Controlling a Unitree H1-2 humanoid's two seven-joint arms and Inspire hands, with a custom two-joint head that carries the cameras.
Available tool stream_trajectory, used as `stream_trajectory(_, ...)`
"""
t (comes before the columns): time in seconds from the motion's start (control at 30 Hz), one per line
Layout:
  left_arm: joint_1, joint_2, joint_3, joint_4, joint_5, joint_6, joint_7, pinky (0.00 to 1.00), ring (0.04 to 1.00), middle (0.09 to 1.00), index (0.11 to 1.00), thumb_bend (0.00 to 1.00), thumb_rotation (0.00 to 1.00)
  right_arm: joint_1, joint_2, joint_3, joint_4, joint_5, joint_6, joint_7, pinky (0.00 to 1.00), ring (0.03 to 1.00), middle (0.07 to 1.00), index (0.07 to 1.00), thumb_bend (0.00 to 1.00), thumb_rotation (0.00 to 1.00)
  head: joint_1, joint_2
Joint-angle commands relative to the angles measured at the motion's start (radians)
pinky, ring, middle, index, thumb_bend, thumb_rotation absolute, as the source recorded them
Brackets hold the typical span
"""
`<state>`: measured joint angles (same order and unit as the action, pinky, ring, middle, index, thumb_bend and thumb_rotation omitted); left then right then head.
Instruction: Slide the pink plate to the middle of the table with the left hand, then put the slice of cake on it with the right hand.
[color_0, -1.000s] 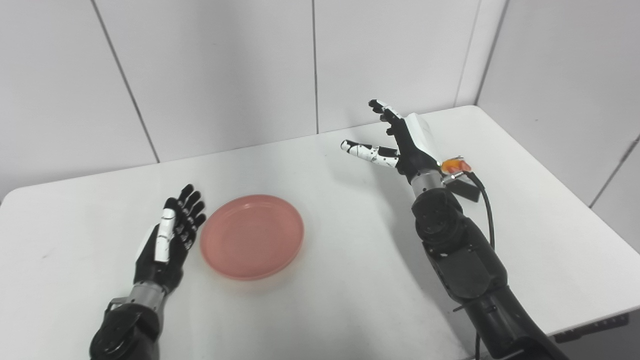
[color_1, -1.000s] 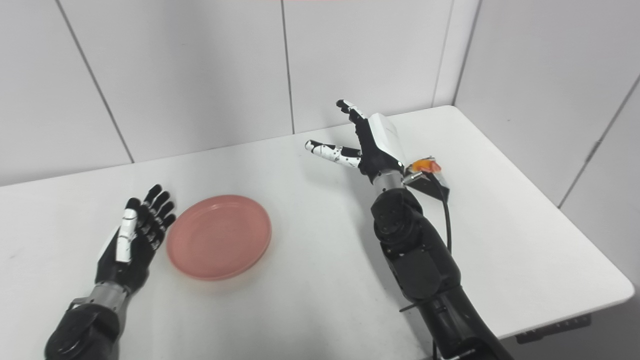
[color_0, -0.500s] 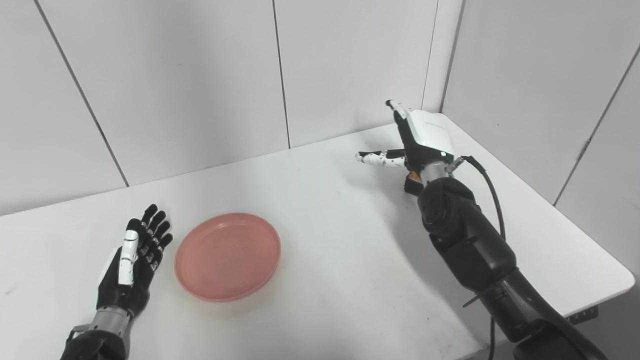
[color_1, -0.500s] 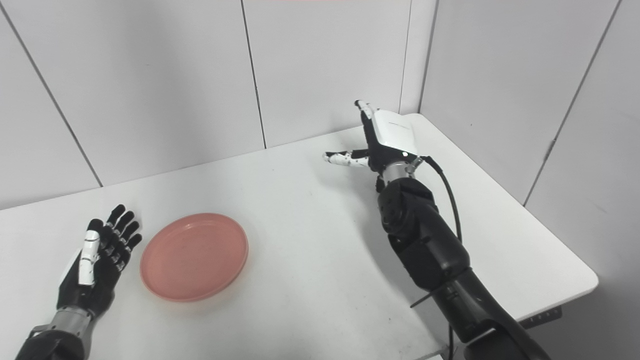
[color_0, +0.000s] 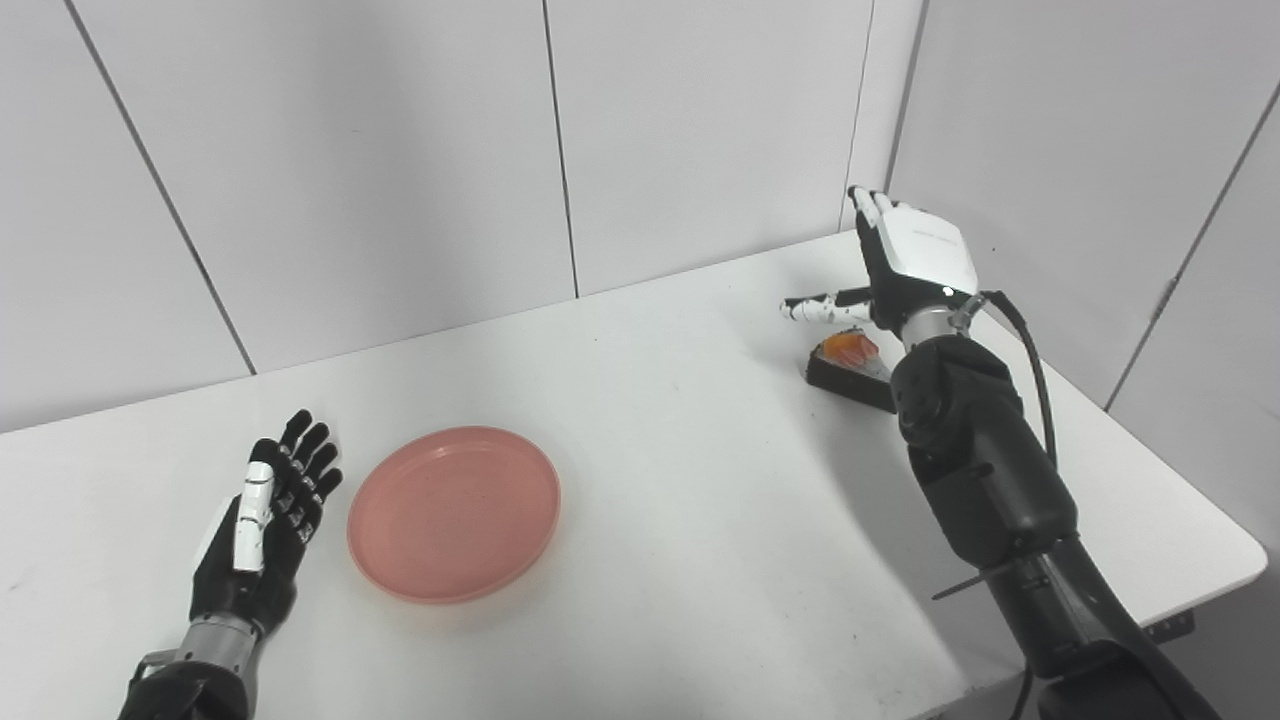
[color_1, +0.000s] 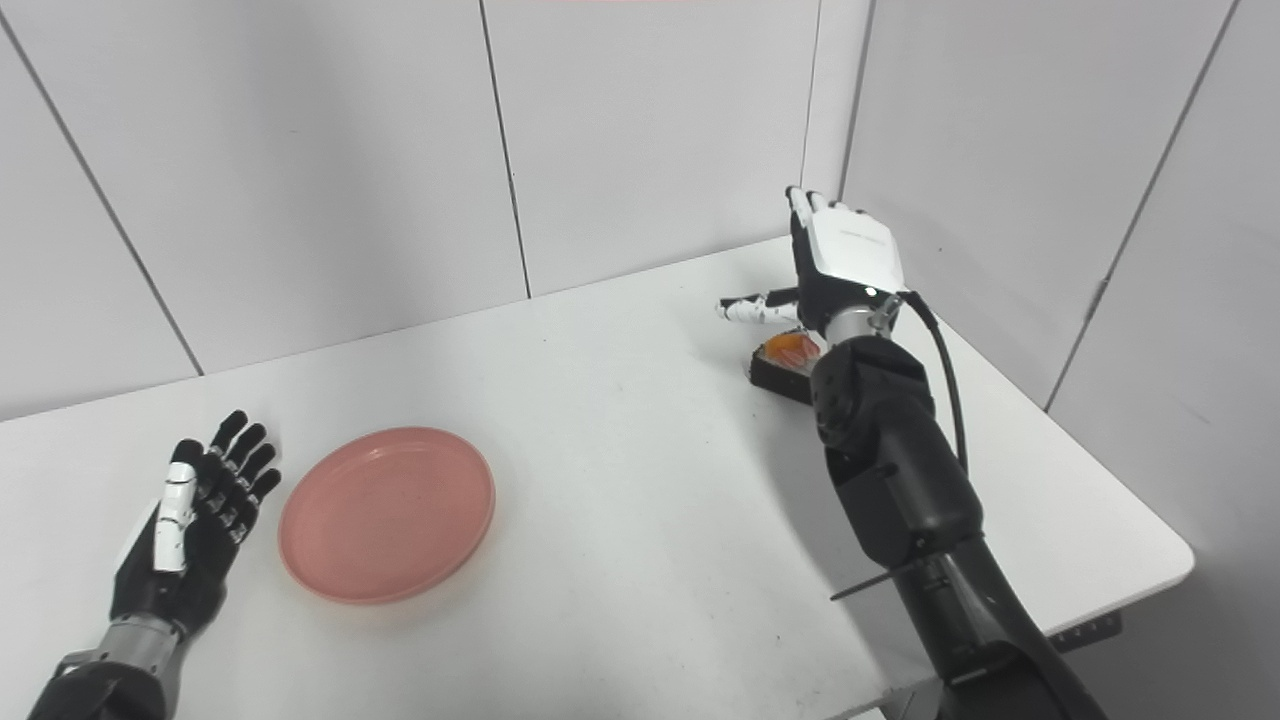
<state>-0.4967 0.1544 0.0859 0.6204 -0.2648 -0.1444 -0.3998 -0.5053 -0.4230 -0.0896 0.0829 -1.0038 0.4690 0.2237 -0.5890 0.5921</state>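
- Pink plate (color_0: 454, 513) lies flat on my white table (color_0: 680, 500), toward the left side and short of the centre.
- My left hand (color_0: 262, 525) rests just beside the plate's left rim, palm up, fingers spread, holding nothing.
- My right hand (color_0: 905, 260) is raised over the far right corner, fingers straight, thumb out, gripping nothing.
- I see the slice of cake (color_0: 848, 363) on the table just below that wrist, partly hidden by the forearm.

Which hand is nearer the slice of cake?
Right. The right hand hovers open just above the slice of cake; the left hand lies open beside the pink plate, far across the table.
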Motion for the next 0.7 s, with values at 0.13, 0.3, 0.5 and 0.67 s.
stream_trajectory(0.13, 0.011, 0.01, 0.002, 0.008, -0.012, -0.019, -0.021, 1.0, 1.0, 0.998, 0.982, 0.66, 1.0, -0.026, -0.01, -0.043, -0.011, -0.032, 0.001, 0.006, 0.97, 0.94, 0.939, 0.925, 0.9, 0.5, 0.003, 0.006)
stream_trajectory(0.3, 0.022, 0.009, -0.007, -0.03, 0.002, 0.001, -0.006, 1.0, 1.0, 0.996, 0.98, 0.66, 1.0, -0.029, -0.005, -0.051, 0.029, -0.009, 0.001, -0.001, 0.98, 0.938, 0.933, 0.915, 0.9, 0.48, 0.005, 0.008)
stream_trajectory(0.5, 0.028, 0.008, -0.01, -0.053, 0.0, 0.006, -0.011, 1.0, 1.0, 0.999, 0.986, 0.64, 1.0, -0.03, -0.005, -0.043, 0.061, 0.036, 0.001, -0.017, 0.97, 0.937, 0.932, 0.908, 0.91, 0.47, 0.006, 0.013)
stream_trajectory(0.67, 0.031, 0.007, -0.011, -0.064, 0.001, 0.014, -0.004, 1.0, 1.0, 0.997, 0.984, 0.64, 1.0, -0.031, -0.001, -0.039, 0.091, 0.061, 0.001, -0.038, 0.95, 0.935, 0.938, 0.912, 0.88, 0.45, 0.006, 0.018)
